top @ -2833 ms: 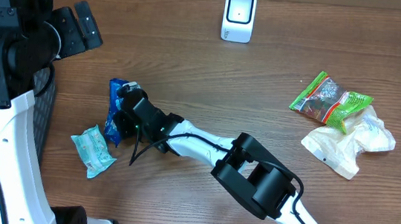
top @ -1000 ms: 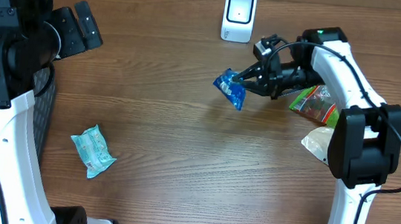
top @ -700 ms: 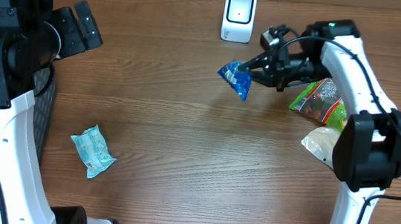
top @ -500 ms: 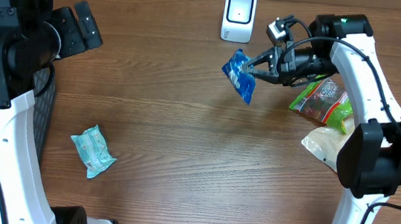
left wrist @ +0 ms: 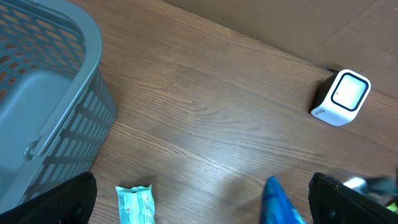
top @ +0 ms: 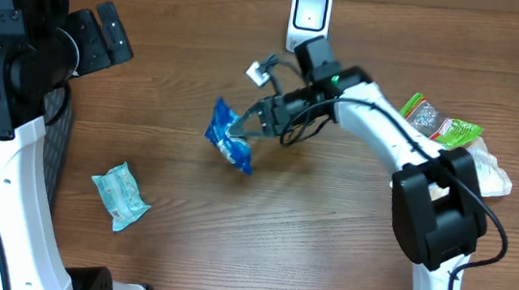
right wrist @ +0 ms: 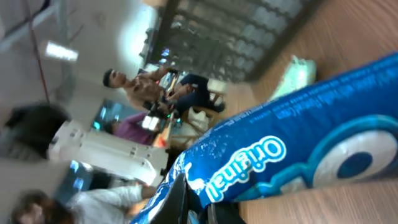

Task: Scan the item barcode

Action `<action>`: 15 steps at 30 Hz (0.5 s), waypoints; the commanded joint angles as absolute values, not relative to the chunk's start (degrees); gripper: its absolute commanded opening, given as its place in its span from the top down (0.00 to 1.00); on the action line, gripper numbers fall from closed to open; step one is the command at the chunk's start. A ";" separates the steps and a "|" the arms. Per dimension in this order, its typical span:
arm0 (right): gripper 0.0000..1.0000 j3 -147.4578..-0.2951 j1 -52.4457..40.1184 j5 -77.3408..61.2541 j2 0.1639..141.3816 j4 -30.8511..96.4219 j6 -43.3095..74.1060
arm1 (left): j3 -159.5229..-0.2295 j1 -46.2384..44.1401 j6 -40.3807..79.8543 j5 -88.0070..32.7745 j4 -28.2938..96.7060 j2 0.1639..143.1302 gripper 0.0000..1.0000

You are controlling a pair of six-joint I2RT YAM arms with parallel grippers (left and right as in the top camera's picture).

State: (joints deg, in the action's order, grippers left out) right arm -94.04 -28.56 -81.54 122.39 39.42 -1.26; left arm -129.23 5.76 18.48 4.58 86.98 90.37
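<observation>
Looking down from overhead first: the right gripper (top: 253, 128) is pinched tight on one edge of the blue packet (top: 229, 138), and the packet hangs off the fingertips, apparently lifted clear of the table (top: 228, 258). So the pickup is done. The scanner (top: 309, 20) stands back behind that arm's wrist, on the opposite side from the packet, which leaves the packet out past the fingertips and not in front of the scanner's window. By my read the scan itself is yet to come: the packet needs bringing round before the window with its barcode turned that way, and where the barcode sits I cannot tell. A teal packet (top: 120, 195) lies well apart from the fingers, and a green packet (top: 431, 124) and a white packet (top: 468, 181) lie back by the arm's elbow, none of them touched. The left gripper (top: 105, 34) sits off at the far side, jaws spread, nothing in them. Over to the left wrist view: its fingers (left wrist: 62, 202) stand wide at the bottom corners with the teal packet on the wood between, the scanner is far ahead of them, the grey basket (left wrist: 43, 93) is out beyond one finger, and the blue packet's tip pokes in just inside the other. Right wrist view now: blue wrapper fills the frame right at the fingertips, "Original" printed across it, clamped at its edge, and no barcode shows on this face.
</observation>
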 commanded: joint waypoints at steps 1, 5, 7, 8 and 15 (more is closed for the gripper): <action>0.96 -90.89 -28.88 -70.57 122.50 34.68 24.34 | -129.38 5.87 19.29 4.89 86.76 90.67 0.00; 0.96 -89.84 -27.81 -60.01 122.50 34.13 29.04 | -129.38 5.87 19.27 4.89 86.76 90.67 0.00; 0.95 -89.84 -26.00 -56.34 122.50 35.31 30.28 | -129.38 5.87 19.29 4.89 86.76 90.67 0.00; 0.91 -89.84 -25.26 -54.70 122.50 36.12 30.24 | -129.38 5.87 19.27 4.89 86.76 90.67 0.00; 0.60 -91.29 -17.74 -38.74 122.34 49.04 24.53 | -129.38 5.87 19.29 4.89 86.76 90.67 0.00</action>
